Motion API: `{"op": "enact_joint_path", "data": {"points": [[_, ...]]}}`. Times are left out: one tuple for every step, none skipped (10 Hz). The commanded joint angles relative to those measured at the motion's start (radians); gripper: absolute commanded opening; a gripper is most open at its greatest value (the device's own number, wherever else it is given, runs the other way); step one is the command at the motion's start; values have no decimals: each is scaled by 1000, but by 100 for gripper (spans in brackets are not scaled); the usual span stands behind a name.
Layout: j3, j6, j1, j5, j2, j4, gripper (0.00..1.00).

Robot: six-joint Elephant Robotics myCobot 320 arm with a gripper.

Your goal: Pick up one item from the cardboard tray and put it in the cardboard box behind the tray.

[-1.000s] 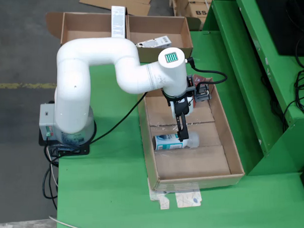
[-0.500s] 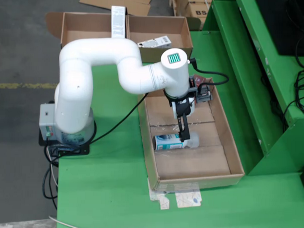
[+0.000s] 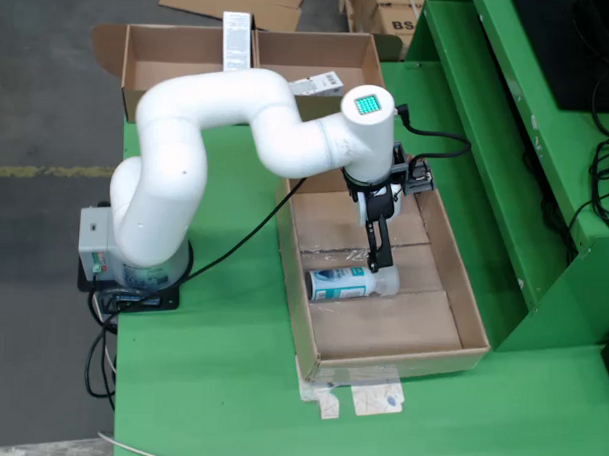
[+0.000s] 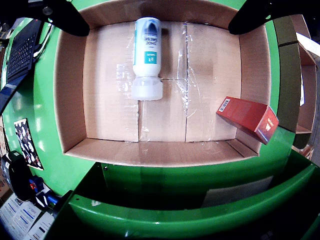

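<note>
The white bottle (image 3: 351,284) lies flat on its side on the floor of the cardboard tray (image 3: 460,293). In the fixed view its long side runs across the tray, from the left wall toward the middle. Its wide white cap (image 3: 388,281) points to the right, and its other end sits just beside the tray's left wall. In the moving view the bottle (image 4: 147,55) runs up and down the picture, with the cap (image 4: 147,89) pointing down and the blue and white label above it.

The end effector (image 3: 380,259) hangs over the cap end of the bottle, with its dark fingers (image 3: 383,246) pointing down. In the moving view the two fingers (image 4: 60,15) show in the top corners, far apart, so it is open and holds nothing.

A red box (image 4: 247,119) leans against the right wall of the tray in the moving view, well apart from the bottle. Nothing lies between the bottle and the end effector.

The cardboard box (image 3: 150,58) sits on the green table (image 3: 219,385) beyond the tray's far end, behind the white arm (image 3: 228,125). It holds some white boxes (image 3: 237,41).
</note>
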Motion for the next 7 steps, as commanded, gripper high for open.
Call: {"op": "enact_joint_path", "data": {"points": [[446, 14, 22, -8, -186, -149, 100], [741, 38, 51, -31, -348, -281, 100], [741, 38, 51, -31, -348, -281, 100], [1124, 45, 59, -33, -554, -425, 100], [1124, 45, 59, -33, -554, -425, 100], [1124, 49, 65, -54, -613, -240, 100], [1124, 49, 65, -54, -613, -240, 100]]}}
